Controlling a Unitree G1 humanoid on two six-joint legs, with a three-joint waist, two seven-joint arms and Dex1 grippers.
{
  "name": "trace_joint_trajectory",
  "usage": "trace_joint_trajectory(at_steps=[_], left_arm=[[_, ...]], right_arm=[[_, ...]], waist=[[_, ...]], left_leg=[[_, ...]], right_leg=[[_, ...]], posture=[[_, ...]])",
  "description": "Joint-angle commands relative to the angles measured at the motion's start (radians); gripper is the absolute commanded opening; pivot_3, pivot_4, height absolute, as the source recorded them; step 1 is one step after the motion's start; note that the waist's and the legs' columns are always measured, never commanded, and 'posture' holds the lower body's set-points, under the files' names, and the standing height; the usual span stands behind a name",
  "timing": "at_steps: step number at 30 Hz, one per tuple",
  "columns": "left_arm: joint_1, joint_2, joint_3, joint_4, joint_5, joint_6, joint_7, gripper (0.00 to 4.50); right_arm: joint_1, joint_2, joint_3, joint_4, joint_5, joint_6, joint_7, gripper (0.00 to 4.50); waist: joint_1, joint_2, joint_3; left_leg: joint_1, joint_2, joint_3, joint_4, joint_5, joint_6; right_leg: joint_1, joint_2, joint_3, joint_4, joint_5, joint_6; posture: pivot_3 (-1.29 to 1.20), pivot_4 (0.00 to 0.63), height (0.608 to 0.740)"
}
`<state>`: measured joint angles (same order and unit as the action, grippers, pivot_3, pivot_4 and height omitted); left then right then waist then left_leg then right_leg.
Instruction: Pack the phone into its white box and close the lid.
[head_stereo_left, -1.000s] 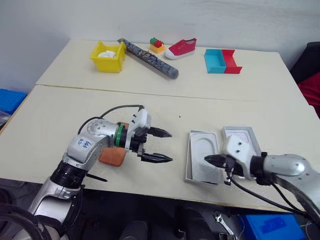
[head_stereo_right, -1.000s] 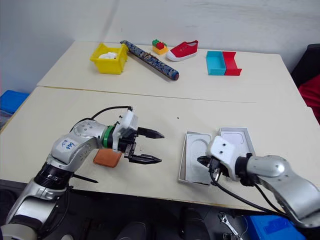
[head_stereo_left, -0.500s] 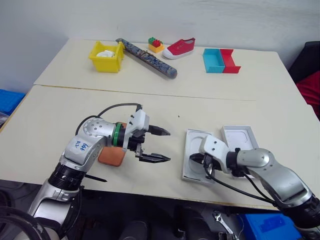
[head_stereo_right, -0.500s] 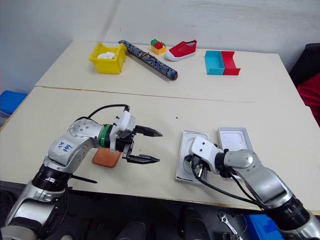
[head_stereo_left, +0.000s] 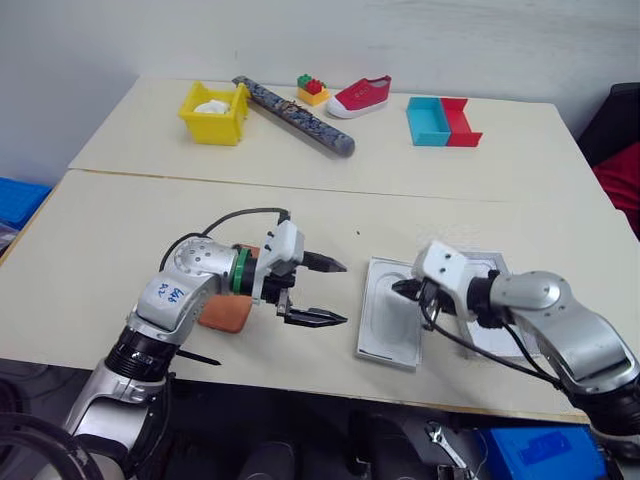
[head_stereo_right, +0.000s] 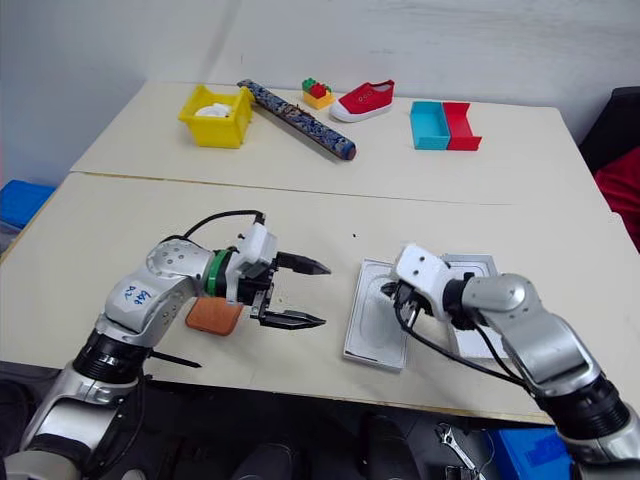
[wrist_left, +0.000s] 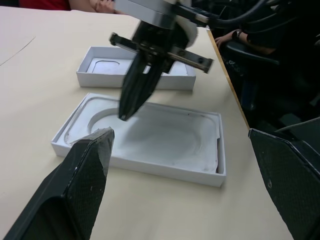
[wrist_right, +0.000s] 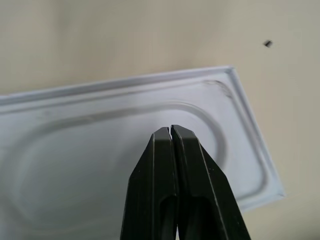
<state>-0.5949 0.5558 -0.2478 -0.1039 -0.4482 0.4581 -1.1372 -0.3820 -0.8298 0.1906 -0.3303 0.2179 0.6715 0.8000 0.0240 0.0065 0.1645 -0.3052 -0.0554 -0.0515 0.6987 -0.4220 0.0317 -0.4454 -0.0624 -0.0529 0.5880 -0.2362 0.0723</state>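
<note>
Clenched right hand (head_stereo_left: 398, 289) poised over the white box (head_stereo_left: 392, 325); left hand (head_stereo_left: 334, 292) spread empty beside it, the phone (head_stereo_left: 225, 312) behind.

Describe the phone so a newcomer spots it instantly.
On the near table, look by the left hand, open above the tabletop. The phone lies flat on the table just under that arm's wrist, partly hidden. It is the one orange-copper slab there; the trays to its right are white.

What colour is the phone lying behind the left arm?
Orange-copper; the phone shows best in the right eye view.
</note>
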Motion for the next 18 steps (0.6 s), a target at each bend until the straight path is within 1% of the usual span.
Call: trace_joint_trajectory(at_steps=[1,4,6,11,14,16,18], left_arm=[[-0.016,-0.013,0.009,-0.004,0.008,-0.004,0.001,4.50],[-0.013,-0.017,0.015,-0.001,0.010,0.009,0.006,4.50],[-0.007,-0.013,0.025,0.002,0.008,0.021,0.011,4.50],[0.009,0.039,0.093,0.022,-0.027,0.114,0.020,4.50],[0.010,0.074,0.139,0.042,-0.053,0.170,0.016,4.50],[0.010,0.152,0.202,0.104,-0.100,0.274,-0.025,4.50],[0.012,0.231,0.235,0.165,-0.123,0.345,-0.069,4.50]], right_arm=[[-0.032,0.010,0.023,0.098,-0.068,-0.059,-0.011,0.04],[-0.036,0.026,0.058,0.162,-0.124,-0.103,-0.014,0.04],[-0.022,0.039,0.044,0.154,-0.113,-0.101,-0.011,0.04],[-0.026,0.082,-0.057,0.015,0.021,-0.012,0.017,0.04],[-0.042,0.098,-0.068,-0.030,0.068,0.029,0.030,0.04],[-0.075,0.126,-0.031,-0.064,0.095,0.047,0.050,0.04],[-0.103,0.152,0.006,-0.077,0.105,0.047,0.067,0.04]], waist=[[0.000,0.000,0.000],[-0.002,0.000,0.000],[-0.001,0.000,0.000],[-0.003,0.000,0.000],[-0.005,0.001,0.000],[-0.006,0.000,0.000],[-0.014,0.000,0.001]], left_leg=[[0.000,0.000,0.000,0.000,0.000,0.000],[0.000,0.000,0.000,0.000,0.000,0.000],[0.000,0.000,0.000,0.000,0.000,0.000],[0.000,0.000,0.000,0.000,0.000,0.000],[0.000,0.000,0.000,0.000,0.000,0.000],[0.000,0.000,0.000,0.000,0.000,0.000],[0.000,0.000,0.000,0.000,0.000,0.000]], right_leg=[[0.000,0.000,0.000,0.000,0.000,0.000],[0.000,0.000,0.000,0.001,0.000,0.000],[0.000,0.000,0.000,0.001,0.000,0.000],[-0.001,0.000,0.000,0.003,0.000,0.000],[-0.001,0.000,0.000,0.003,0.000,0.000],[-0.001,0.000,0.000,0.002,0.000,0.000],[-0.001,0.001,0.000,0.003,0.000,0.000]], posture=[[0.00,0.150,0.740],[0.00,0.150,0.740],[0.00,0.150,0.740],[0.00,0.150,0.740],[0.00,0.150,0.740],[0.00,0.150,0.740],[0.00,0.150,0.740]])
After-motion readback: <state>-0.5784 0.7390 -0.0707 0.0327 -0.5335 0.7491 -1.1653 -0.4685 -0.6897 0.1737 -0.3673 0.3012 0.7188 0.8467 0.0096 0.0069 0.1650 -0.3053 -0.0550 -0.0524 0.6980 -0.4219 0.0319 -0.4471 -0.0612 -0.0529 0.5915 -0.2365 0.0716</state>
